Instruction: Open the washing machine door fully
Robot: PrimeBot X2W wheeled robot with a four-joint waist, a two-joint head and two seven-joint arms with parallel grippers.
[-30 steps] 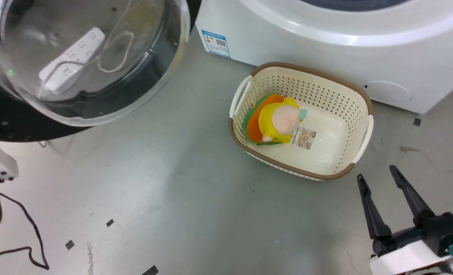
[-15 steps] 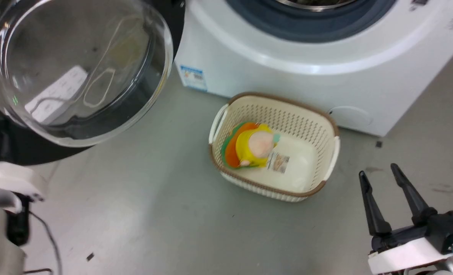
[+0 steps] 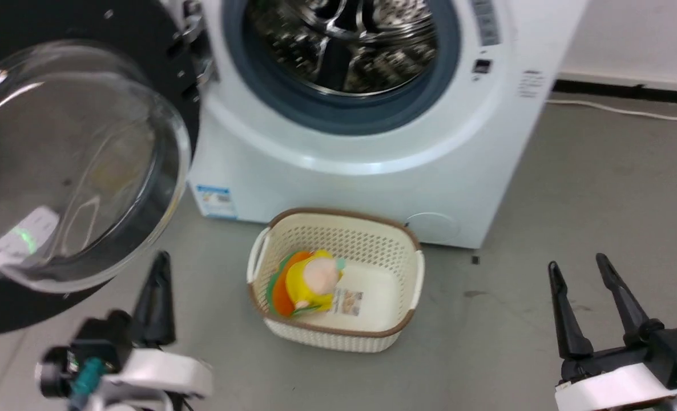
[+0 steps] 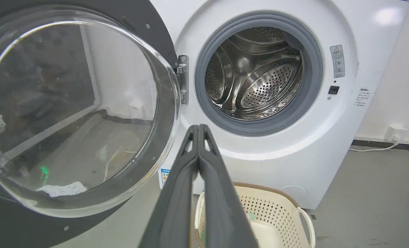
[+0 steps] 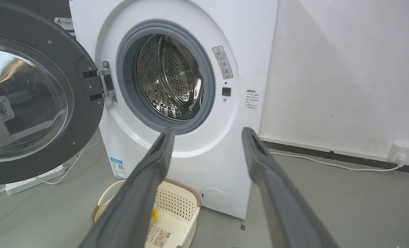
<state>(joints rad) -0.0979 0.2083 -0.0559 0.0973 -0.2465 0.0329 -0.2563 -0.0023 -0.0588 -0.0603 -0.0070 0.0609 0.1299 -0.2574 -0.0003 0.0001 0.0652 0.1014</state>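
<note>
Floor (image 5: 328, 203), right-wrist power strip (image 5: 32, 179); washing machine door (image 4: 77, 106) wide; left claw (image 4: 198, 127) pinched, right claw (image 5: 206, 132) spread, empty.

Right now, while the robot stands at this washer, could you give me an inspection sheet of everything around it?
Surface: grey floor, a few small dark marks.
Job's things: washing machine door swung wide open on its hinge; washing machine drum exposed, nothing seen inside.
Clutter: cream basket in front of the machine, holding a yellow-orange soft toy.
Grippers: left gripper shut, empty; right gripper open, empty; both apart from the door.
Cables: white cable along the wall to a socket; power strip on the floor behind the door.
Surroundings: white wall with dark skirting.
</note>
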